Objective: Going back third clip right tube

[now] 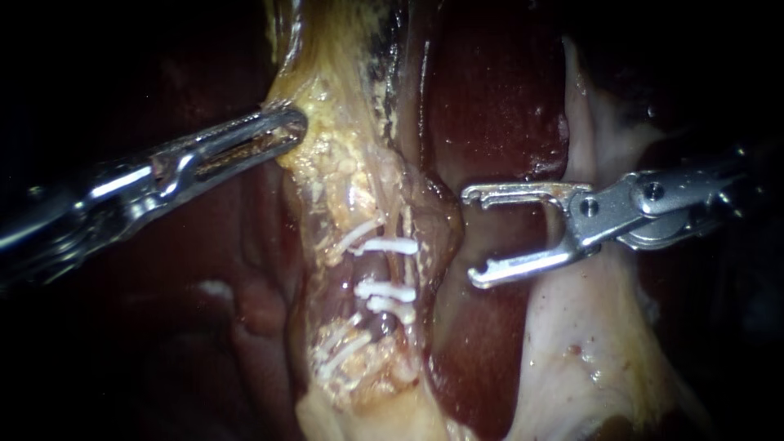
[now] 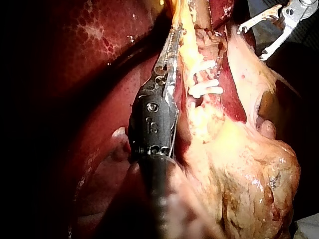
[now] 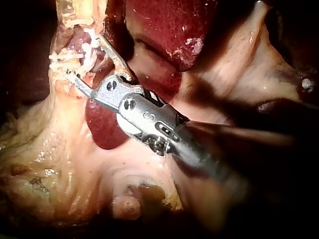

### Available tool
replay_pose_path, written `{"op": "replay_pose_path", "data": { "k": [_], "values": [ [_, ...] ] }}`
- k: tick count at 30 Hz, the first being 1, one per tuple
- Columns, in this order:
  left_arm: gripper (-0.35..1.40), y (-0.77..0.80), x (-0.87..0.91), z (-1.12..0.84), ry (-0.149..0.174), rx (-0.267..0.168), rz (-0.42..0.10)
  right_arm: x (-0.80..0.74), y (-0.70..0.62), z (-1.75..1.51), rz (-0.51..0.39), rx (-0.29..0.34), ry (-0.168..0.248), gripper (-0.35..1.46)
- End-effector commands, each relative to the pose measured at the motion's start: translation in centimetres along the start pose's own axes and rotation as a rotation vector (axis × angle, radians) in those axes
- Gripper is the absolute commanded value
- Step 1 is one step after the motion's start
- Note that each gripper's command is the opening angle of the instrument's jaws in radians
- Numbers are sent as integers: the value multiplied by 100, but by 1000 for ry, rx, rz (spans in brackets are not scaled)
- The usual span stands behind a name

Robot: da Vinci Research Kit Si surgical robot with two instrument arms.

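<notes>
Endoscope: your L instrument (image 1: 282,131) comes in from the left, jaws closed on the edge of the yellow fatty tissue (image 1: 339,155) above the clips. White clips (image 1: 388,245) sit across the right tube (image 1: 384,269) mid-view, w/ liver (image 1: 490,98) dark red behind. Your R instrument (image 1: 471,237) is just right of that tube, not touching it, jaws wide apart & empty; pale tissue (image 1: 588,343) lies under it.

L wrist: your L instrument's jaws lie together along the yellow strip, gripping it. The clips are just beside the jaws; the R instrument is beyond them, jaws spread.

R wrist: your R instrument's jaws gape w/ nothing between them. The clips & tube are just ahead of the tips.
</notes>
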Motion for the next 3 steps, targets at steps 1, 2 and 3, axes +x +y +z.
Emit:
{"op": "replay_pose_path", "data": {
  "k": [1, 2, 3],
  "values": [
    [-35, 0, 0, 0, 0, 1, 0, 0, 0, 1, 0, 0, 0, 60],
    [-35, 0, 0, 0, 0, 1, 0, -1, 0, 1, 0, 0, 0, 60],
    [-35, 0, 0, 0, 0, 1, 0, -1, 0, 1, 0, 0, 0, 60]
  ]
}}
